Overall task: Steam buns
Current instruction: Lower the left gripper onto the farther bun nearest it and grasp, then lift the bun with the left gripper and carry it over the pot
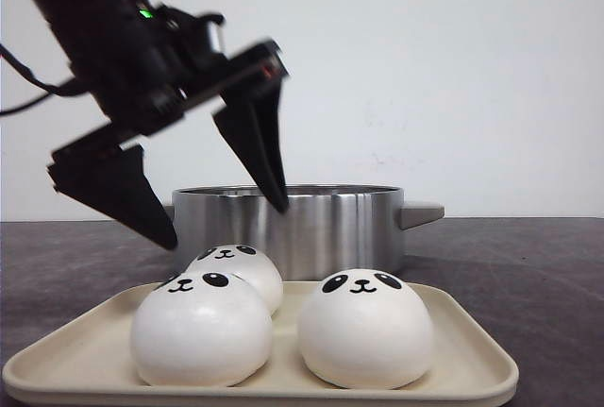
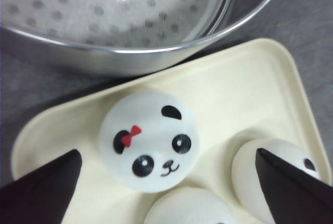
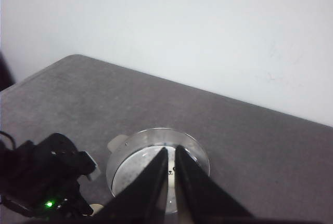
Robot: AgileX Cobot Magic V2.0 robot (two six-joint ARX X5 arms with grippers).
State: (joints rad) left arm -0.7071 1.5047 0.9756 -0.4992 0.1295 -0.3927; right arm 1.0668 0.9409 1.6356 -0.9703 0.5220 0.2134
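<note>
The left tool [image 1: 222,218] is hovering with fingers spread wide above the rear white dome-shaped panda bun [image 2: 148,140], which is sitting directly below, centre frame, on the cream rectangular tray [image 1: 467,346]. The right tool [image 3: 170,182] is nearly pressed together, holding nothing, farther away.

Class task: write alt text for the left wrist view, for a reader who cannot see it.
The open left gripper hangs above a panda-faced bun with a red bow on a cream tray. Two more buns lie partly in view, and a perforated metal steamer pot stands beyond.
</note>
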